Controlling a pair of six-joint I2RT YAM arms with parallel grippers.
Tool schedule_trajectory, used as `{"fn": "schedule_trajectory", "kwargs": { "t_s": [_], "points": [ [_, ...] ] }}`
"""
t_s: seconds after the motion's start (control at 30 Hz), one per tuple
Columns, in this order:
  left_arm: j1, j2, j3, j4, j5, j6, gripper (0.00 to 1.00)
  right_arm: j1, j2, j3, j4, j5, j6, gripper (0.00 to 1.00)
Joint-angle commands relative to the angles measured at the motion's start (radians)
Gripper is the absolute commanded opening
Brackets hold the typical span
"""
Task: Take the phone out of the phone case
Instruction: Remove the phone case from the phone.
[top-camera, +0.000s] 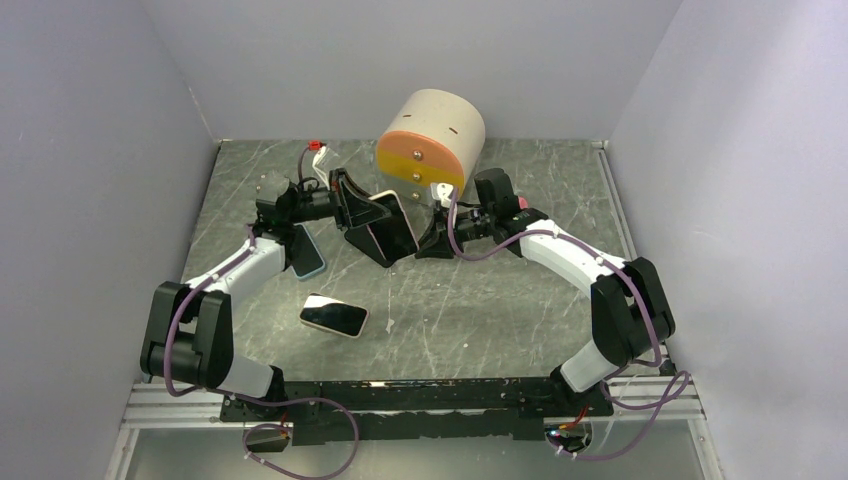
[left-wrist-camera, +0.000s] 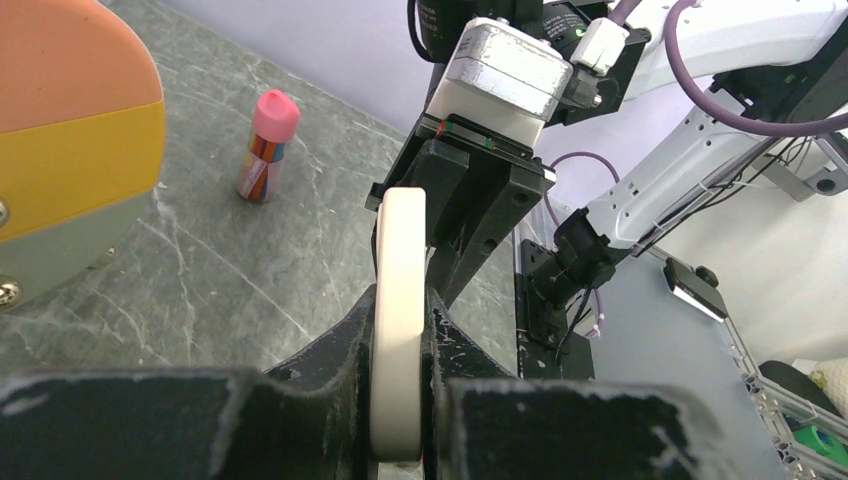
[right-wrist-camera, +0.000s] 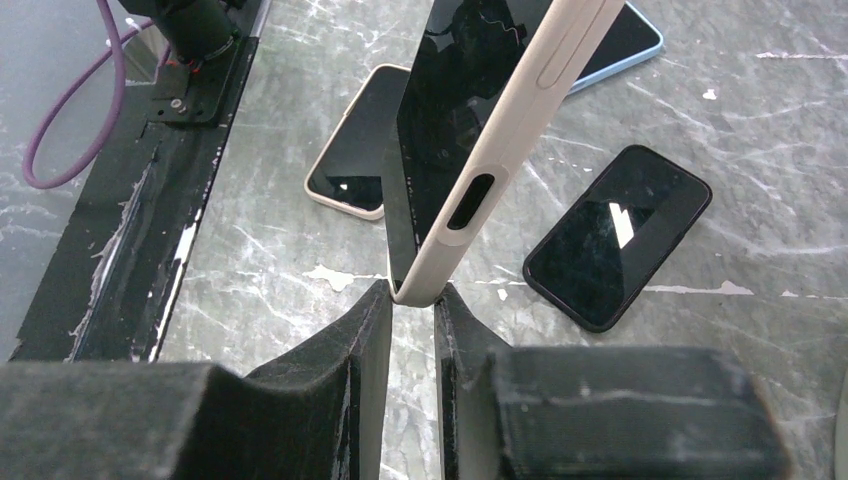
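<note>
- The grey marbled surface (top-camera: 480, 300) carries everything, walled in by pale panels.
- A big cylinder with a cream side and an orange-and-yellow face (top-camera: 430, 135) lies on its side at 12 o'clock.
- The left pincer (left-wrist-camera: 400, 340) reaches in from 9 o'clock and is clamped on the edge of the cream phone case (right-wrist-camera: 520, 90).
- The right pincer (right-wrist-camera: 412, 305) comes from 3 o'clock; its two black fingers are pinched on a corner of the same case.
- The cream phone case stands on edge, tilted, lifted off the surface between the two pincers, just toward 12 o'clock from the centre.
- The black-screened phone (right-wrist-camera: 450, 90) sits inside that case.
- A phone in a light blue case (top-camera: 310, 252) lies flat at 9 o'clock, partly under the left arm.
- A second cream-cased phone (top-camera: 333, 316) lies flat at 7 o'clock.
- A bare black phone (right-wrist-camera: 617, 238) lies flat below the held case.
- A small pink-capped tube (left-wrist-camera: 267, 145) stands at 2 o'clock, near the cylinder.
</note>
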Motion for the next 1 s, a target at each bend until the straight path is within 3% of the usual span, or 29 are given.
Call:
{"fn": "schedule_trajectory", "kwargs": {
  "t_s": [0.0,0.23,0.4,0.8,0.97],
  "points": [
    [-0.013,-0.016,0.033,0.053,0.047,-0.031,0.03,-0.001,-0.020,0.058,0.097,-0.059,-0.031,0.16],
    [-0.013,-0.009,0.048,0.031,0.039,-0.042,0.02,0.001,-0.034,0.078,-0.021,-0.035,-0.207,0.00],
    [-0.014,0.003,0.058,0.037,0.046,-0.066,0.02,0.001,-0.056,0.092,-0.049,-0.007,-0.277,0.00],
    [-0.024,0.101,0.059,0.422,0.166,-0.347,0.03,0.001,-0.020,0.234,-0.212,0.088,-0.457,0.00],
    [-0.025,0.107,0.064,0.403,0.183,-0.340,0.03,0.003,-0.011,0.288,-0.300,0.118,-0.558,0.00]
  ]
}}
